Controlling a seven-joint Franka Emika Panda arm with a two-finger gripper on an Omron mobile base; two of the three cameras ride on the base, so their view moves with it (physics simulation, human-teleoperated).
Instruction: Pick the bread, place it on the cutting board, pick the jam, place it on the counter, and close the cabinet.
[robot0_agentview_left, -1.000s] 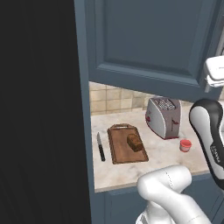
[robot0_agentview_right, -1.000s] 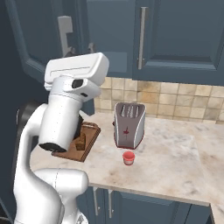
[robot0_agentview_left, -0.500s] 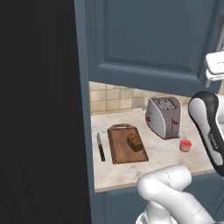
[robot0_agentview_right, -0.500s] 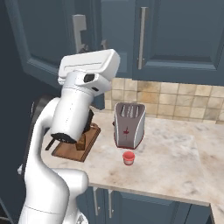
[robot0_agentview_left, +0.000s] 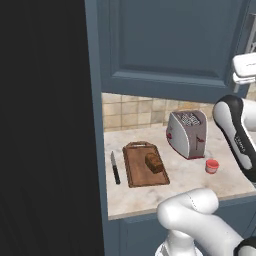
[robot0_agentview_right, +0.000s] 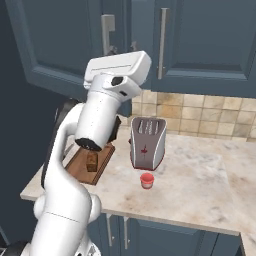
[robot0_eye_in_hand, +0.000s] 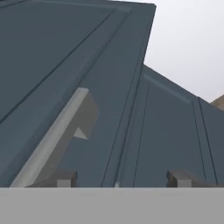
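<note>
Bread (robot0_agentview_left: 154, 162): laid on the cutting board (robot0_agentview_left: 144, 163), beside the knife (robot0_agentview_left: 115, 167).
Jam (robot0_agentview_left: 212, 166): set on the counter (robot0_agentview_left: 185, 175), near the toaster (robot0_agentview_left: 187, 133).
Cabinet (robot0_agentview_left: 170, 45): door seen ajar, its bar handle (robot0_eye_in_hand: 52, 135) close before the hand.
Gripper (robot0_eye_in_hand: 118, 181): raised at the door; fingertips (robot0_eye_in_hand: 64, 179) are seen apart, nothing pinched between them.
Step judged: closing the door.
Advice: the panel should be pushed flat and steadily near the handle edge, so that the fingers are not caught behind the bar.
</note>
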